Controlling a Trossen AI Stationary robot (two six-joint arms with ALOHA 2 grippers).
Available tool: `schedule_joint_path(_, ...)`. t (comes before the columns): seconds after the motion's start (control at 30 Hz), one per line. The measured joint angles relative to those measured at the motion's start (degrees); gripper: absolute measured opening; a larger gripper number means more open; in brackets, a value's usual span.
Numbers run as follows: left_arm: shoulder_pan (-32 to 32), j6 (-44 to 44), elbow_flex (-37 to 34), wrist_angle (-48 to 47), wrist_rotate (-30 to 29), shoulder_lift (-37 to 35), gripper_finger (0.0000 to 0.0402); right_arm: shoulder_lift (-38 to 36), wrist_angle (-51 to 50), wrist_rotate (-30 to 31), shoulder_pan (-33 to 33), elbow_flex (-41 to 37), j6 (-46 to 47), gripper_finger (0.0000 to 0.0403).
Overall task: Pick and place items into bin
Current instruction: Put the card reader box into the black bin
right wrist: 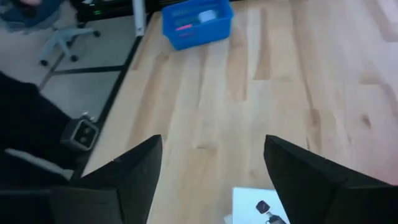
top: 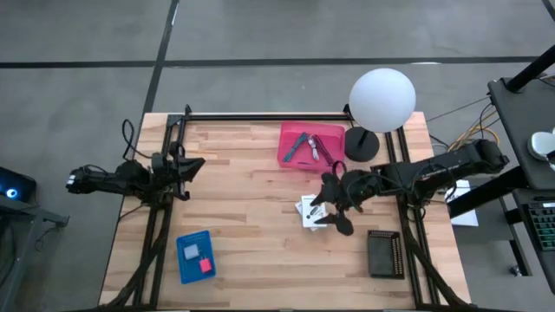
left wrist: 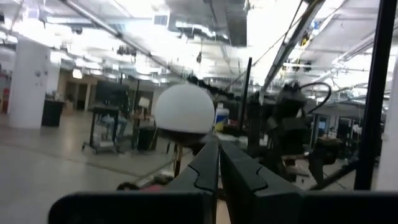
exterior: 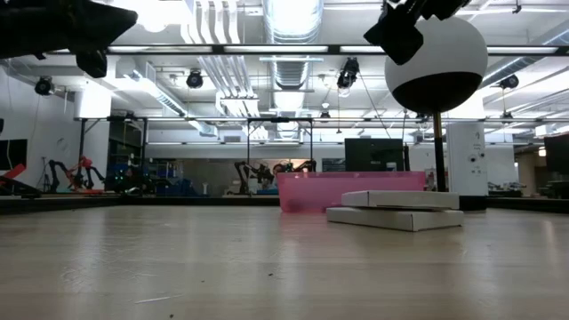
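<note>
A pink bin (top: 310,145) sits near the table's far edge and holds a teal-handled tool (top: 297,148) and a few other small items I cannot make out. Two flat white boxes with black print (top: 310,211) are stacked at mid-table, and they show again in the low view (exterior: 400,210). My right gripper (top: 331,211) hovers open above them. In its wrist view one box's corner (right wrist: 258,205) lies below the gap between the fingers (right wrist: 211,142). My left gripper (top: 189,165) waits shut at the table's left side, raised and touching nothing (left wrist: 219,149).
A blue bin (top: 195,256) near the near-left corner holds a pink piece (top: 205,264) and a pale item. A white globe lamp (top: 381,100) on a black base stands at the far right, beside the pink bin. A black open basket lies near the right edge.
</note>
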Motion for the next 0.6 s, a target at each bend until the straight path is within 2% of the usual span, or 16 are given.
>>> schedule_joint_path(0.17,0.00,-2.48,-0.04,-8.70,0.05,-3.77,0.0000,2.69,-0.08,8.96,3.60,2.88,1.36,0.0257)
schedule_joint_path(0.3,0.00,-2.42,-0.02,-10.60,0.06,-3.83,0.0000,6.06,-0.50,15.21,6.02,5.58,1.88,0.0245)
schedule_joint_path(0.6,0.00,-2.44,0.22,-10.55,1.91,-1.57,0.0000,19.91,-13.64,17.15,8.81,13.48,6.26,0.0238)
